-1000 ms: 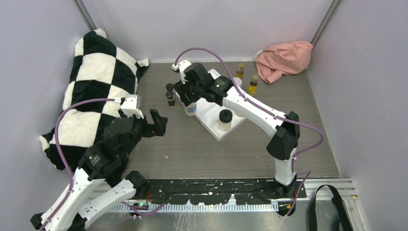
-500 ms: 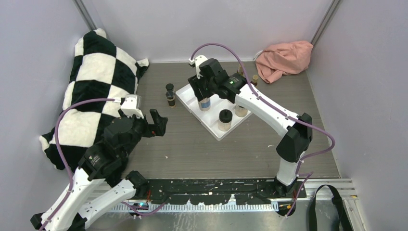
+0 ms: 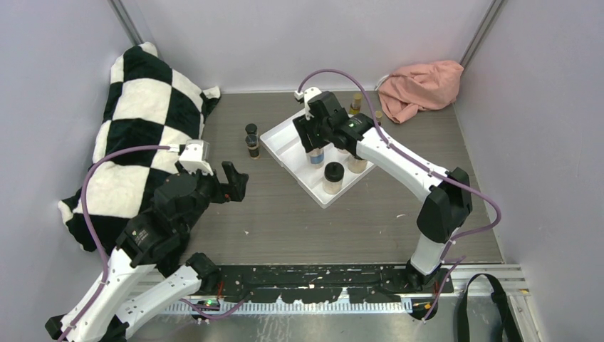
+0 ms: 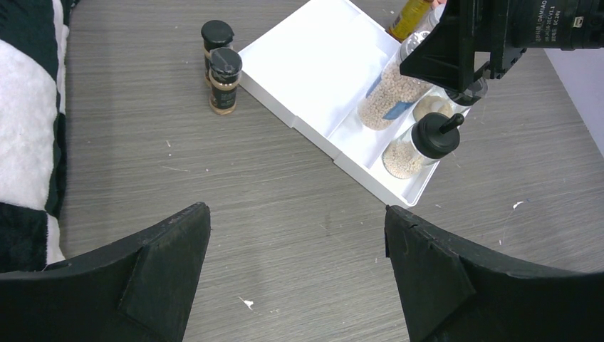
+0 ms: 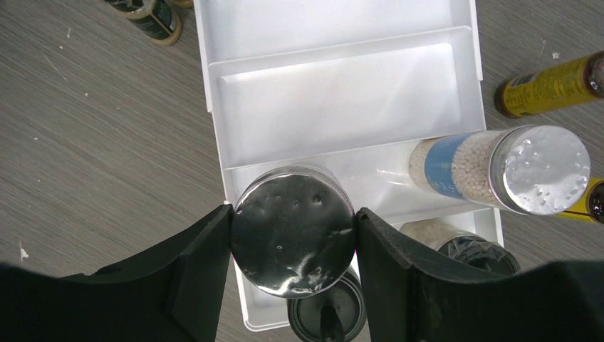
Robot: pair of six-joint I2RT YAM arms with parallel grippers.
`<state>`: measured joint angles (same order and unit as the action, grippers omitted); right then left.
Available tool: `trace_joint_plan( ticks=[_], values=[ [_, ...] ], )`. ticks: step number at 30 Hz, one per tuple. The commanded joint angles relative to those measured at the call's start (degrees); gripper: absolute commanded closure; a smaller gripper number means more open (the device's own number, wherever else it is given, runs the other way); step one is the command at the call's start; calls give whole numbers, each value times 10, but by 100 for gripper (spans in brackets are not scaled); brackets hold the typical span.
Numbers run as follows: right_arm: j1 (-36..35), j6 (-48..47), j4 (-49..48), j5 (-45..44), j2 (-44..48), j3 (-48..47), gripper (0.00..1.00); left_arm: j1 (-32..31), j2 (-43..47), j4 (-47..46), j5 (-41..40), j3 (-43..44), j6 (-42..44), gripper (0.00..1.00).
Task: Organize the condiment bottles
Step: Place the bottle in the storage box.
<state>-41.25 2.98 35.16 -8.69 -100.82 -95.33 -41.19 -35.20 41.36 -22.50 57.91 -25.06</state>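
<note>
Bottles, eight by my count, in four pairs. Two silver-lidded jars (image 5: pixel 545 171) with blue labels: one stands in the third compartment of the white tray (image 3: pixel 283 140). The other is at the opposite end of that same compartment, its lid pinched between the half-closed fingers of the right gripper (image 5: pixel 294 235); I can't tell whether its base touches the tray floor. Two tan black-capped jars (image 3: pixel 333 173) stand side by side in the end compartment next to it. Two slim amber bottles (image 3: pixel 355 104) stand on the table (image 3: pixel 285 214) just beyond the tray's far edge. Two tiny dark bottles (image 3: pixel 251 144) stand close together on the table to the tray's left. One pink cloth (image 3: pixel 420 84) is bunched in the far right corner, and one checkered cushion (image 3: pixel 142 100) lies along the left wall. The right arm reaches well forward, elbow bent, wrist pointing down over the tray. The left arm is folded back near its base, the left gripper (image 3: pixel 229 179) hanging over the table beside the cushion, fingers spread wide with nothing between them
</note>
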Motion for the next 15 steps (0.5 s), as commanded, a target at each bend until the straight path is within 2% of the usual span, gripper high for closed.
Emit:
trace_joint_plan(
  ticks=[1, 15],
  values=[
    [10, 9, -66, 3, 53, 11, 99, -1, -3, -24, -2, 3, -1, 8],
    [31, 22, -99, 26, 53, 52, 99, -1, -11, -26, -3, 5, -1, 8]
  ],
)
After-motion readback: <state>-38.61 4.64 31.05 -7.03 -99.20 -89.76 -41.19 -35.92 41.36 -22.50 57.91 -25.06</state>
